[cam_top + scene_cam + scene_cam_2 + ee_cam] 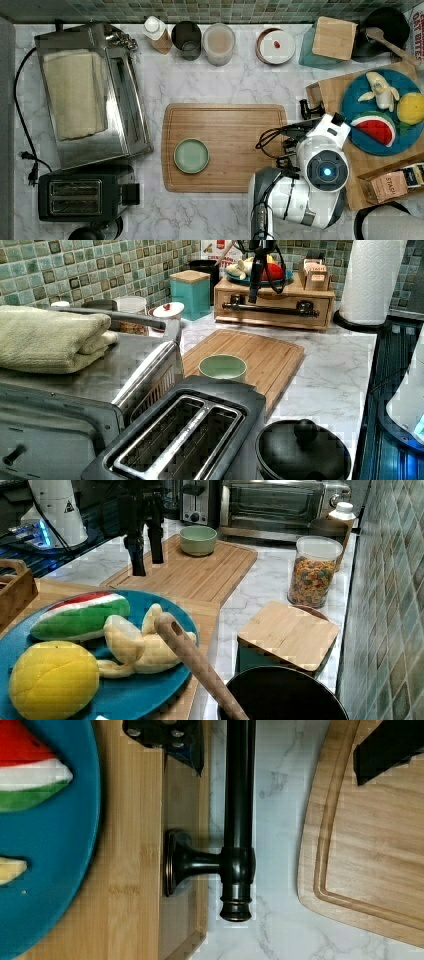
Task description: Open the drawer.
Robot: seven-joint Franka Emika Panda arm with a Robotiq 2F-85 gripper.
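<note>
The drawer point(274, 306) is a wide, shallow light-wood front set into a bamboo box point(320, 294) at the far end of the worktop in the left view. A long black bar handle point(270, 307) runs across its front on short posts. In the wrist view the drawer front point(182, 820) sits shut within the box edge, the handle point(238, 810) over marble.

Top view hangs straight over the counter, looking down with the cutting board point(224, 147) dead centre. Left view sits low behind the toaster point(185, 440), looking across the board toward the bamboo box point(274, 305). Right view faces back the other way, close over the fruit plate point(125, 690) toward the board. Wrist view looks down, very near the board's edge.
</note>
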